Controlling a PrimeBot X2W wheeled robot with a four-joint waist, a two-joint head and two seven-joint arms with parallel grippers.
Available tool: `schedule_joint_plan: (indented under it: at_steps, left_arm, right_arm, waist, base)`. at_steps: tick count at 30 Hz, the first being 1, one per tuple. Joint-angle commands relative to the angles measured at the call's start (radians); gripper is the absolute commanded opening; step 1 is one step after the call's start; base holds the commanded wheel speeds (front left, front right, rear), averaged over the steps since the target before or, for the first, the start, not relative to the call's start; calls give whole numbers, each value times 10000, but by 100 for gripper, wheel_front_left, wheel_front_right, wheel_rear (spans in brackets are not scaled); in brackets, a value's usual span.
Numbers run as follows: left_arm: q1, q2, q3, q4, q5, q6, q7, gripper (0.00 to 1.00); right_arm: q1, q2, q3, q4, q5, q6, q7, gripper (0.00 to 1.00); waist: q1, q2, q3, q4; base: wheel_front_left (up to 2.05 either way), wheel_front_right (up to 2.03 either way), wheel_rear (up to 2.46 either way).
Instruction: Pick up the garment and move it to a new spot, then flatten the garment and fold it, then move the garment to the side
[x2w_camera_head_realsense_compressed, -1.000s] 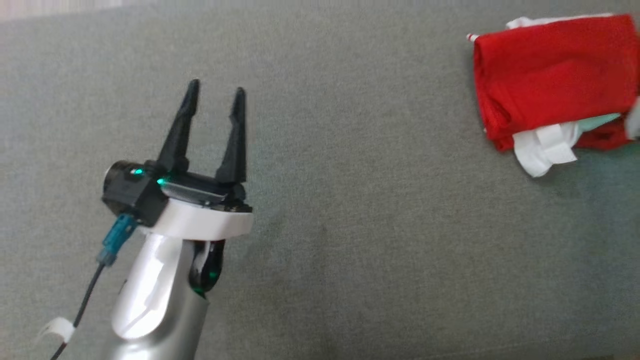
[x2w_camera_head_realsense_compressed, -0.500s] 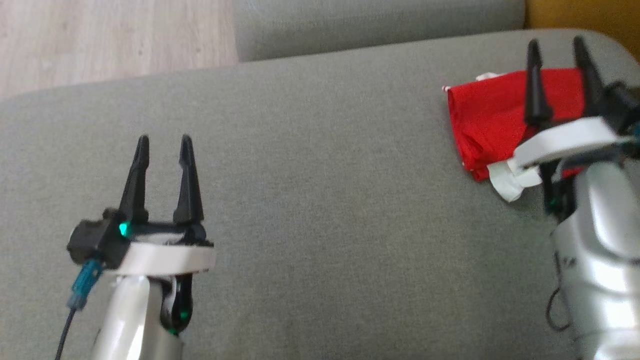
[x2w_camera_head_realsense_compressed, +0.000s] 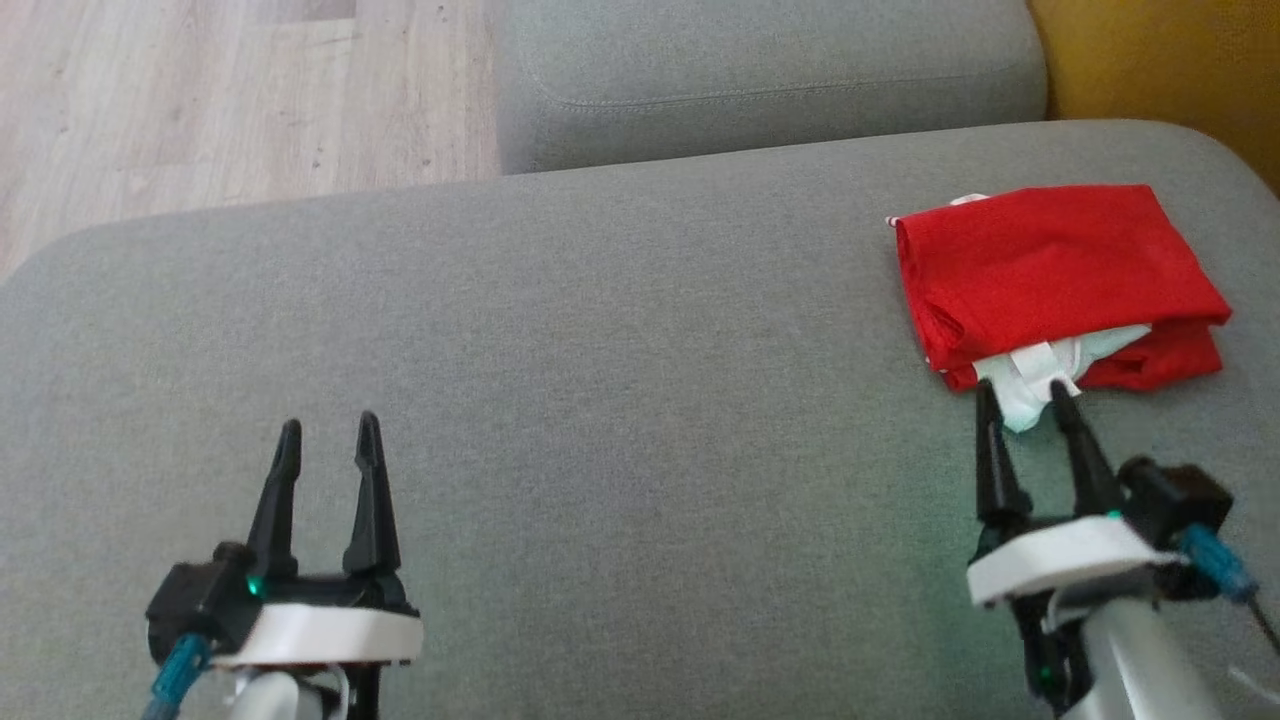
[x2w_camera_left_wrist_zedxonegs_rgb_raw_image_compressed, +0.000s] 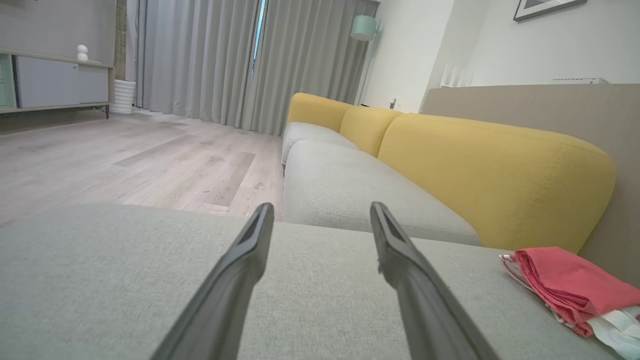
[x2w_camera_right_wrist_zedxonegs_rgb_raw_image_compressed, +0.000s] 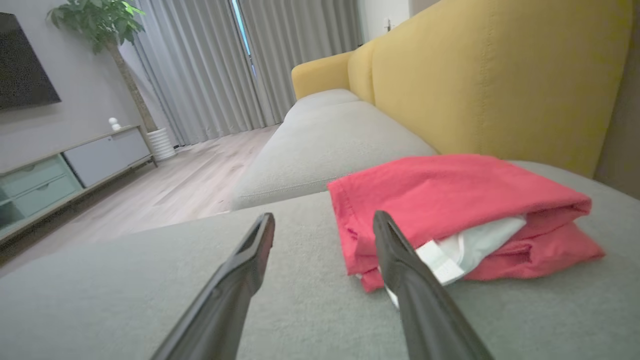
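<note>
Your red garment (x2w_camera_head_realsense_compressed: 1055, 265) lies folded on the grey sofa seat (x2w_camera_head_realsense_compressed: 620, 360), far over on the right near the yellow backrest (x2w_camera_head_realsense_compressed: 1150, 60), with a strip of white cloth (x2w_camera_head_realsense_compressed: 1045, 365) poking out of its near edge. Your right gripper (x2w_camera_head_realsense_compressed: 1022, 388) sits just in front of that white cloth, its two fingers spread wide with nothing between them; whether the tips touch the fabric cannot be told. Your left gripper (x2w_camera_head_realsense_compressed: 328, 422) is well apart from the garment at the lower left, over bare seat, likewise spread and empty.
</note>
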Motion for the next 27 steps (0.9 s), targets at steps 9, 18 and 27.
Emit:
schedule_joint_plan:
  at_steps: [9, 18, 27]
  left_arm:
    - [-41, 28, 284, -477, -319, 16, -51, 100]
    - [-20, 27, 461, -466, -381, 16, -51, 100]
    - [12, 26, 498, -474, -342, 66, -51, 100]
  right_arm:
    - [111, 74, 369, -1096, 85, 65, -134, 100]
    - [44, 75, 315, -1299, 155, 65, -134, 100]
    - [102, 75, 486, -1274, 193, 65, -135, 100]
  waist:
    - [1, -1, -44, -51]
    - [1, -1, -80, -76]
    - [1, -1, -111, -68]
  base:
    - [0, 0, 0]
    - [0, 0, 0]
    - [0, 0, 0]
